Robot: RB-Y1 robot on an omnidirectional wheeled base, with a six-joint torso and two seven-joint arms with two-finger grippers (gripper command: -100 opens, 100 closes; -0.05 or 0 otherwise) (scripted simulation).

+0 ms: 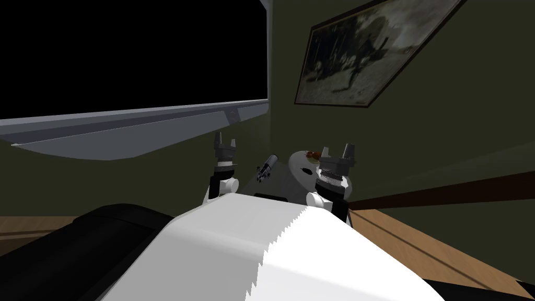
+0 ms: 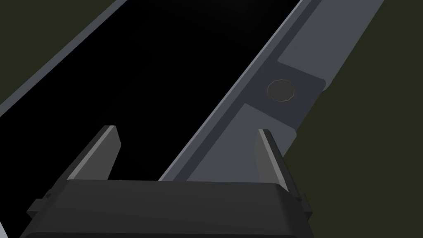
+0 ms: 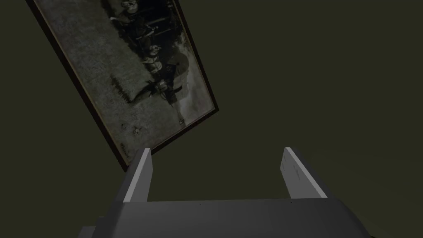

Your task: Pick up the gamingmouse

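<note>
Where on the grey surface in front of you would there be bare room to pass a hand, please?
Bare grey surface lies between the small dark object and the round plate. Crowded: the plate's far rim holds brown bits beside the open right gripper.

Dim throughout; the olive wall (image 1: 418, 157) reads almost black. The head view's wide lens tilts everything (the picture frame (image 1: 365, 52) leans steeply). Light catches the grey bezel (image 1: 156, 123); the right tool (image 3: 215, 149) shows paler fingers (image 3: 140, 177) than the left tool (image 2: 186, 128).
</note>
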